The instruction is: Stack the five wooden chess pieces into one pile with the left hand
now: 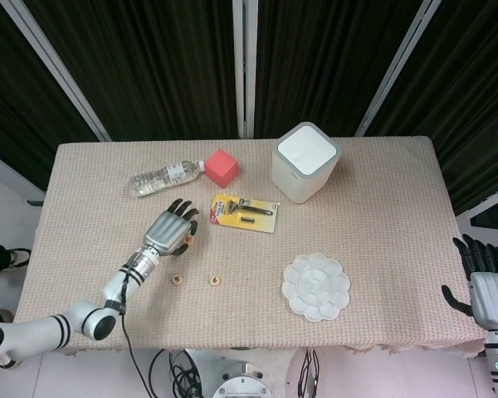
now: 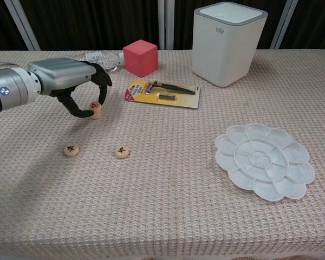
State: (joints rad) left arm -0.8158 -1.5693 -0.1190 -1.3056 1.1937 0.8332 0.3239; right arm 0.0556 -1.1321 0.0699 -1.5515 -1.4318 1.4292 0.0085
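In the head view, we see our left hand reaching over the table, with the fingers spread toward the far side. Just beside its fingertips, on the side toward our right, there is a small wooden stack, but from here we cannot tell how many pieces are in it. Two single pieces lie nearer to us than the hand: the left loose piece is to the right of the wrist and slightly back, and the right loose piece is back and more to our right. Our right hand hangs at the far right edge, off the table, fingers apart and holding nothing. It is well apart from all the pieces, so the left hand is clearly the nearer one.

In the chest view, the left hand curls around the stack. The thumb and a finger come to its sides, but we cannot tell if they pinch it or have just let it go. The stack stands upright and looks like more than one piece high. The left loose piece lies below the hand, toward us, and the right loose piece lies just to the right of it; both are flat, with the marked face up. We judge that the next move goes from the stack back toward us, to the left loose piece first.
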